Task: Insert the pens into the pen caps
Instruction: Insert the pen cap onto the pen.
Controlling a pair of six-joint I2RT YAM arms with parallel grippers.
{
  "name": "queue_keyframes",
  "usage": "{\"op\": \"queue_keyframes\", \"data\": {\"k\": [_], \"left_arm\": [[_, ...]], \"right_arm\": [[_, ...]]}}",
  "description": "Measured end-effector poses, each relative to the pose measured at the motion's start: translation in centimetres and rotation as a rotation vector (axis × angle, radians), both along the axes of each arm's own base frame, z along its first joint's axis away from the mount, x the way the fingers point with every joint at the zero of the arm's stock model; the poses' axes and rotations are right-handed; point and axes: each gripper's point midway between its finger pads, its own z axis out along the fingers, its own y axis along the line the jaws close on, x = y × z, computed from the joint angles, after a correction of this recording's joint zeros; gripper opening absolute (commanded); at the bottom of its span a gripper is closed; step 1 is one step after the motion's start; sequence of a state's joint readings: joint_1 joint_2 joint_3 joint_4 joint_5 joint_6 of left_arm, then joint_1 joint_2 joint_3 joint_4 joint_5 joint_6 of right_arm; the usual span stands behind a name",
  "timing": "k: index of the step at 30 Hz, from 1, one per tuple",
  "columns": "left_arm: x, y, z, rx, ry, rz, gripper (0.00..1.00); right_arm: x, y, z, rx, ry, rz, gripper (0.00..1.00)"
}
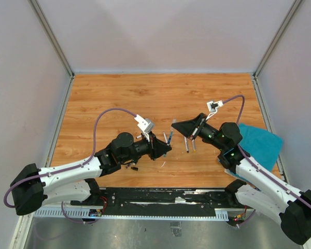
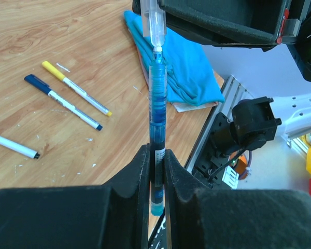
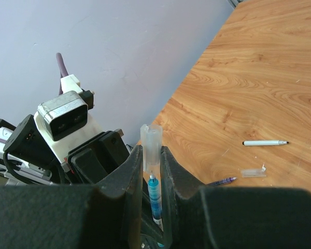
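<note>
My left gripper (image 2: 156,155) is shut on the lower barrel of a translucent blue pen (image 2: 157,104), which points away from it. The pen's tip sits at the mouth of a clear pen cap (image 2: 155,26). My right gripper (image 3: 151,155) is shut on that clear cap (image 3: 151,148), with the blue pen (image 3: 154,197) in line just below it. In the top view the left gripper (image 1: 165,148) and right gripper (image 1: 179,127) face each other above the table's middle. Three more pens lie on the wood: yellow-ended (image 2: 75,88), dark blue-ended (image 2: 62,101) and white (image 2: 13,145).
A teal cloth (image 1: 259,142) lies at the table's right edge, by the right arm. A white pen (image 3: 264,142), a loose clear cap (image 3: 253,171) and a purple pen (image 3: 222,181) lie on the wooden table (image 1: 145,98). Grey walls enclose three sides.
</note>
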State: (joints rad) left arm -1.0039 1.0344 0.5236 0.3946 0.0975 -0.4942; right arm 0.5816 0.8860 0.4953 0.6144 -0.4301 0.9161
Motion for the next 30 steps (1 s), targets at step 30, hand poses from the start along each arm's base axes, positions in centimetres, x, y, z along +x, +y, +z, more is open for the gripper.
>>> {"op": "queue_keyframes", "data": {"k": [30], "left_arm": [[0.2, 0.4, -1.1, 0.04, 0.027, 0.026, 0.0]], "right_arm": [[-0.2, 0.7, -2.7, -0.024, 0.03, 0.047, 0.01]]}}
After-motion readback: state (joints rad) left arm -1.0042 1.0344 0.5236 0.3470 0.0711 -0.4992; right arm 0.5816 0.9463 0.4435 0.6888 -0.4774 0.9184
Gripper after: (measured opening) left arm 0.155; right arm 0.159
